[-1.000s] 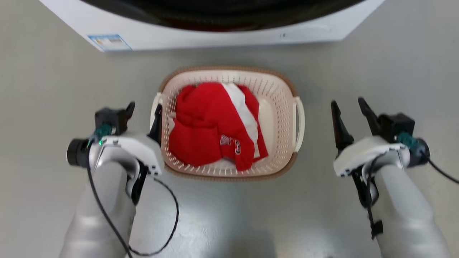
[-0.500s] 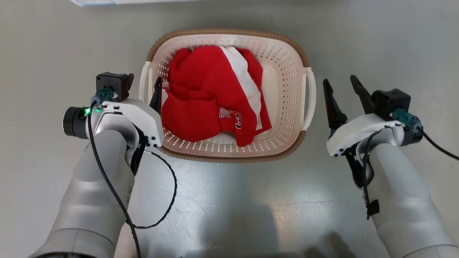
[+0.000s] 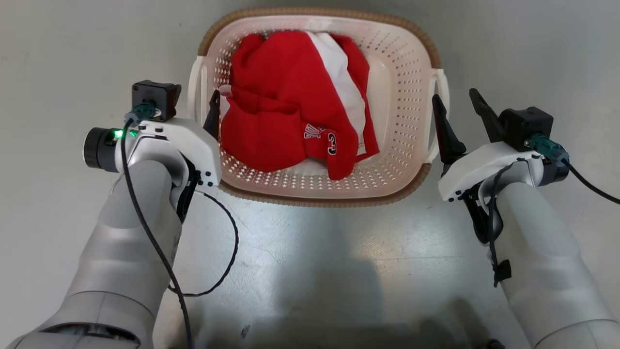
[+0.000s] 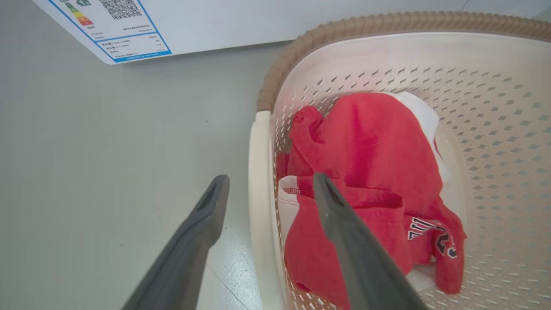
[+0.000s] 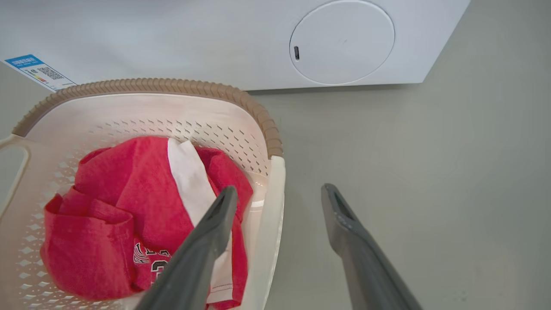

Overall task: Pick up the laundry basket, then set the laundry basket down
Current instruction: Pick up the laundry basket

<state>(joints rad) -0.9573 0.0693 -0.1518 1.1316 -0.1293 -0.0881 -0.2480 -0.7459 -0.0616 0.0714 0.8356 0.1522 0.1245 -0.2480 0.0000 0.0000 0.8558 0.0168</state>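
Left end effector (image 3: 196, 95) and right end effector (image 3: 453, 95) flank the laundry basket (image 3: 406, 87).

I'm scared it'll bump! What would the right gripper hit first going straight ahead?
Probably the white loop handle of the cream perforated plastic laundry basket, straddled by the right gripper; depth unclear.

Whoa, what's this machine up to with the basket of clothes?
A two-armed robot is getting ready to lift the laundry basket, which holds a red and white garment and sits on the floor in front of a washing machine. Its left gripper is open astride the basket's left handle, one finger inside, one outside. Its right gripper is open astride the right handle likewise. Neither has closed yet.
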